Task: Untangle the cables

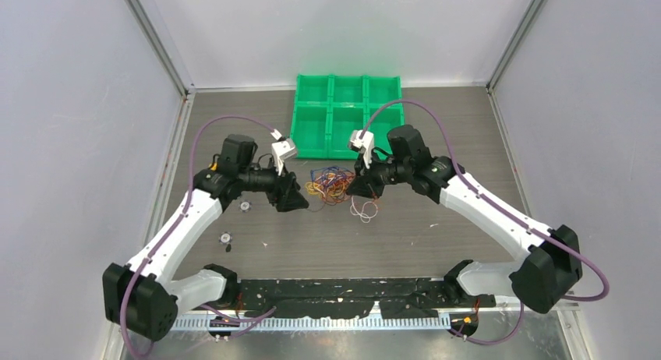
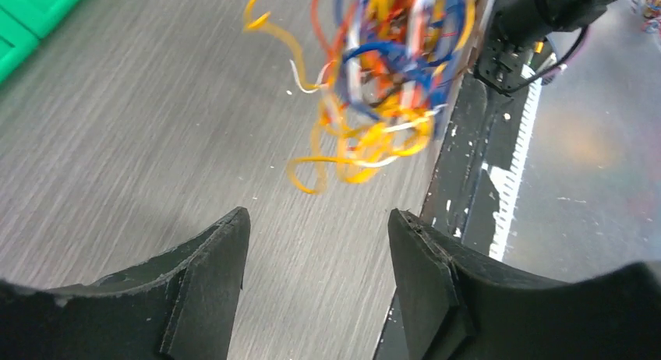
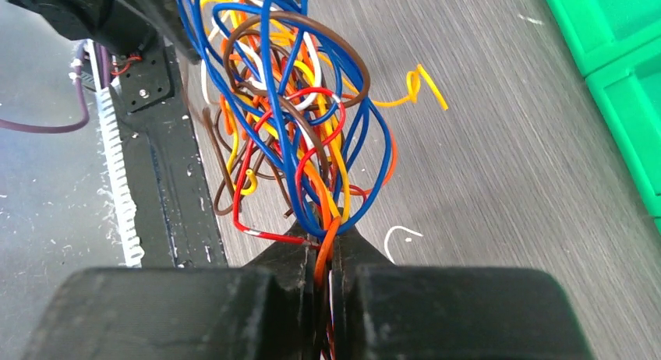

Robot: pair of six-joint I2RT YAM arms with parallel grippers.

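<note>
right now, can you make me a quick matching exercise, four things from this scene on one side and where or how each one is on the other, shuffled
Column one
1 left gripper
2 right gripper
3 wire bundle
4 green tray

Column two
a at the far side of the table
b shut on part of the tangle
c open, holding nothing
d multicoloured, between the two grippers

Pairs: 1-c, 2-b, 3-d, 4-a
</note>
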